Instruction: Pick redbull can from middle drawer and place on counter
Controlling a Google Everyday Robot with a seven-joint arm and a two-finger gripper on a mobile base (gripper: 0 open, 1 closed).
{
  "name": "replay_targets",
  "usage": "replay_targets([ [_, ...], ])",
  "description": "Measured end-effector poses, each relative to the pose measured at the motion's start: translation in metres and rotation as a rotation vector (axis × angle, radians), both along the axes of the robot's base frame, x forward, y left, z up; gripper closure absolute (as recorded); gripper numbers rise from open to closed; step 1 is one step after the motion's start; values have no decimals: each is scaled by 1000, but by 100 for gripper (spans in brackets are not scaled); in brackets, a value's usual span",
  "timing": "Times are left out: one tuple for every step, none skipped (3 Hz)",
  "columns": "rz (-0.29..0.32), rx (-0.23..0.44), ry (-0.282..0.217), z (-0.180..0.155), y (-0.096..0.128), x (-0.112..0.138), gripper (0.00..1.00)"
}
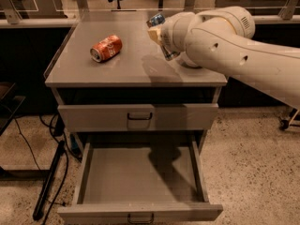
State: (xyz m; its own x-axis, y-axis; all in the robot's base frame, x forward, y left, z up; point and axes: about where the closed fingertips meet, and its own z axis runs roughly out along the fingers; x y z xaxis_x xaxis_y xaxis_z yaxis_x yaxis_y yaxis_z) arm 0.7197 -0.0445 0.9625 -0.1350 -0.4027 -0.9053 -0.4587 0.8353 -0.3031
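Gripper (161,39) is over the counter (117,67), right-rear area, clamped on the redbull can (156,19). The can's blue-silver top end and its lower end show past the fingers, and it's tilted. I can't tell whether its lower end touches the surface. The arm (234,46) comes in from the right and covers the counter's right-rear corner.

Orange can (106,48) lies on its side on the counter's left half, well apart from the gripper.

Middle drawer (136,182) is pulled fully out with a bare grey floor, the arm's shadow across it. Top drawer (98,117) is shut.
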Motion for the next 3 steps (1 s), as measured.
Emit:
replay_targets([
  [-18,61,-1,-1,-5,4,100],
  [-27,138,-7,-5,-6,11,100],
  [-28,196,0,-13,-2,13,100],
])
